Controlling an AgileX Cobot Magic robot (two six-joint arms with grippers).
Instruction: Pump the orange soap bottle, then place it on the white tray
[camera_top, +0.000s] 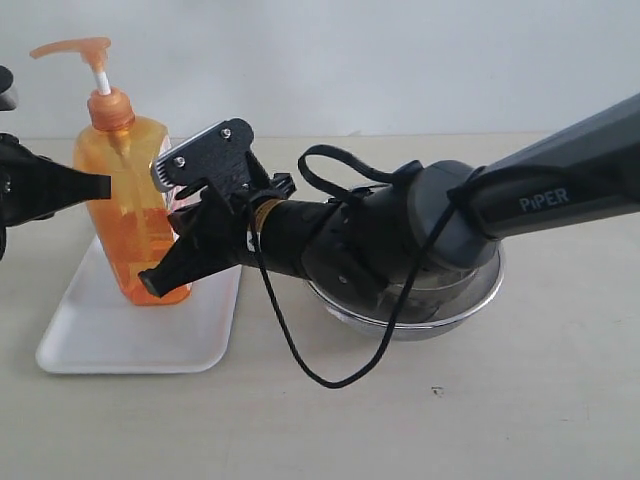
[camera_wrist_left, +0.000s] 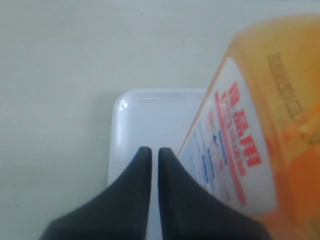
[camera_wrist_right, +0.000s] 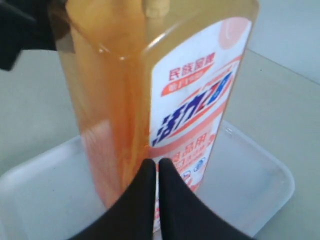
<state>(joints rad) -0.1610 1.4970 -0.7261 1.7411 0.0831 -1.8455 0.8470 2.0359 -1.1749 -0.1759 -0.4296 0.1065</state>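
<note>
The orange soap bottle (camera_top: 125, 220) stands on the white tray (camera_top: 100, 340) at the left, with its pump head (camera_top: 75, 48) raised on the white stem. My left gripper (camera_top: 100, 185) is shut and empty, its tip against or just short of the bottle's upper left side. My right gripper (camera_top: 152, 282) is also shut and empty, its tip about halfway up the bottle on the right side. In the left wrist view the shut gripper (camera_wrist_left: 151, 151) hangs over the tray (camera_wrist_left: 145, 115) beside the bottle (camera_wrist_left: 280, 125). In the right wrist view the shut gripper (camera_wrist_right: 152, 162) points at the label side of the bottle (camera_wrist_right: 125, 90), over the tray (camera_wrist_right: 250, 185).
A round steel bowl (camera_top: 450, 300) sits on the table under my right arm, to the right of the tray. A black cable (camera_top: 300, 360) loops down from that arm's wrist toward the tabletop. Bare table lies in front and to the right.
</note>
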